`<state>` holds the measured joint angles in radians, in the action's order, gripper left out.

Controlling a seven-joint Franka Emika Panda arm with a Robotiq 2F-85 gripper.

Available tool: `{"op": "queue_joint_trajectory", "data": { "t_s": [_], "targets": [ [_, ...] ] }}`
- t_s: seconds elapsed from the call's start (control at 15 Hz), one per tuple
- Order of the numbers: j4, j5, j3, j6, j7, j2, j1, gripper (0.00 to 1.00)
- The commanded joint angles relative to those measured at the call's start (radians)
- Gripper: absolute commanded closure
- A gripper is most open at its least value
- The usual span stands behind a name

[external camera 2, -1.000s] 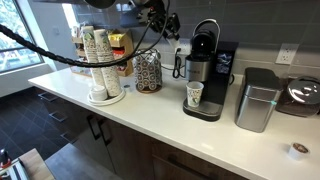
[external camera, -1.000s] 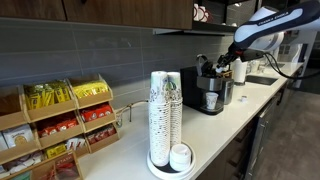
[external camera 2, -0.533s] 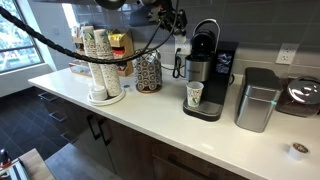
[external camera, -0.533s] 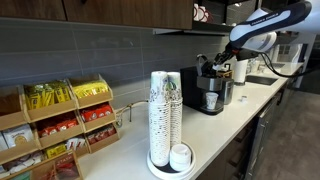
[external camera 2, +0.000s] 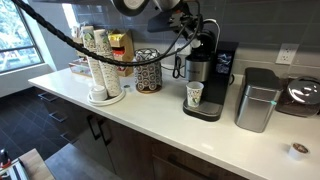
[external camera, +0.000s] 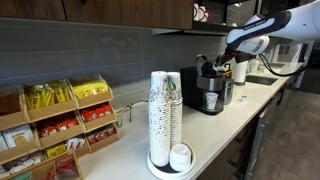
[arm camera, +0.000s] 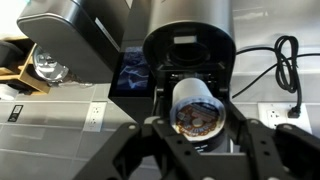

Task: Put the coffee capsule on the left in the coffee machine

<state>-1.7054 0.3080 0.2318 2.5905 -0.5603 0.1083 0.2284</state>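
The gripper (arm camera: 196,128) hangs just in front of the coffee machine's (arm camera: 190,40) open chamber. Its fingers (arm camera: 152,136) are clenched on the coffee capsule (arm camera: 196,110), foil lid toward the wrist camera. The machine stands by the counter's (external camera 2: 150,116) back edge, with a paper cup (external camera 2: 194,96) under its spout.

Daylight from the window (external camera 2: 18,40) washes the white bench (external camera 2: 150,122) pale in an exterior view, and in an exterior view the dark wall (external camera: 100,50) sits dim beside a bright patch at the far right. In the wrist view the hand (arm camera: 196,138) is a dark blur along the bottom edge, the coffee capsule (arm camera: 196,112) it grips is fairly sharp, and pale glare streaks the glossy coffee machine (arm camera: 190,30).
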Motion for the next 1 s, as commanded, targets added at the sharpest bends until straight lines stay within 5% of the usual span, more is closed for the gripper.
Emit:
{"op": "queue_joint_trajectory", "data": {
  "t_s": [0.0,0.93],
  "targets": [
    [0.062,0.049,-0.029,-0.050,-0.072,0.053,0.055,0.71],
    [0.119,0.137,-0.092,-0.113,-0.153,0.128,0.125,0.71]
  ]
}}
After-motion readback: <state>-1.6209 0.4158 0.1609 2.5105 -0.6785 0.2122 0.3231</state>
